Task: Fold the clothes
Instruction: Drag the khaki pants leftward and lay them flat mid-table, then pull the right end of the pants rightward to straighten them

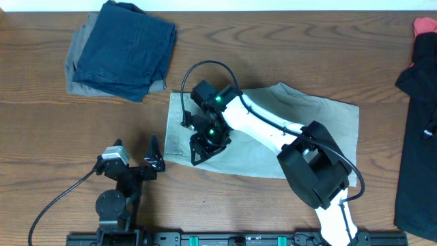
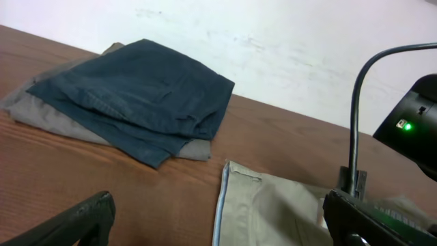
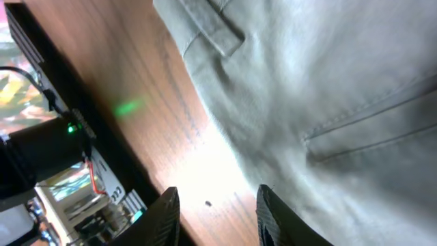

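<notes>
A pale khaki-green pair of shorts (image 1: 273, 123) lies spread flat at the table's middle. Its waistband and stitched pocket show in the right wrist view (image 3: 328, 89). My right gripper (image 1: 203, 149) reaches across it to its front left edge. It is open and empty (image 3: 215, 219), one finger over bare wood and the other at the cloth's edge. My left gripper (image 1: 156, 158) is open and empty, left of the shorts near the front. In the left wrist view (image 2: 218, 232) the shorts' corner (image 2: 273, 212) lies between its fingers, further off.
A folded navy garment (image 1: 126, 44) lies on a folded grey one (image 1: 76, 72) at the back left, also in the left wrist view (image 2: 143, 89). A black garment (image 1: 418, 137) and a pink item (image 1: 425, 26) lie at the right edge.
</notes>
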